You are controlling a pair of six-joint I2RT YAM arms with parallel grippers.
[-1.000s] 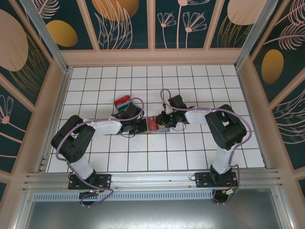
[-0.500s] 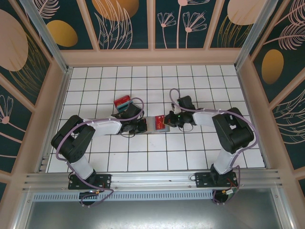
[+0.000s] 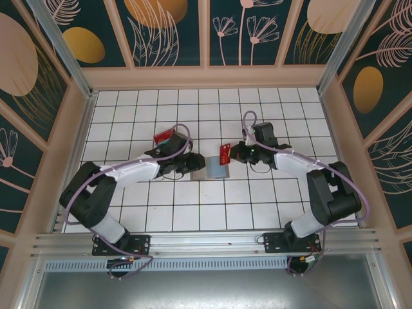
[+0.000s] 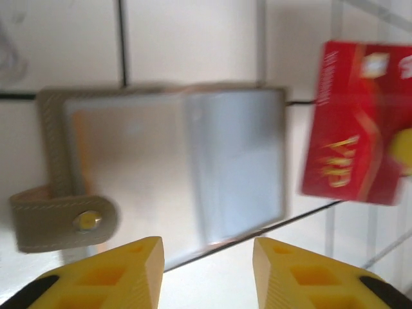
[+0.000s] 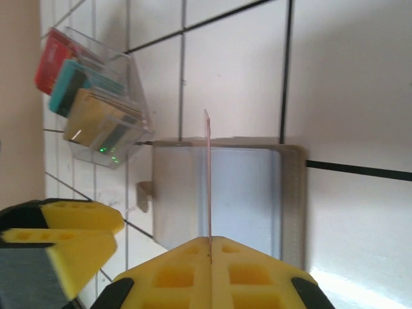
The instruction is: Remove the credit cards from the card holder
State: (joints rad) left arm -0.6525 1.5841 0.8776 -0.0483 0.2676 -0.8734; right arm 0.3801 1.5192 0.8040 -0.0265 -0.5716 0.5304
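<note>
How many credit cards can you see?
4: a red card pinched in the right claw; a second red card, a teal card and a tan card in the clear rack. Others may hide inside the card holder.

White tiles with dark grout cover the bench (image 3: 257,206). Pale wood-framed walls (image 3: 167,38), dark teal with gold ovals and pink flowers, box it in; an aluminium rail (image 3: 206,243) edges the near side.
</note>
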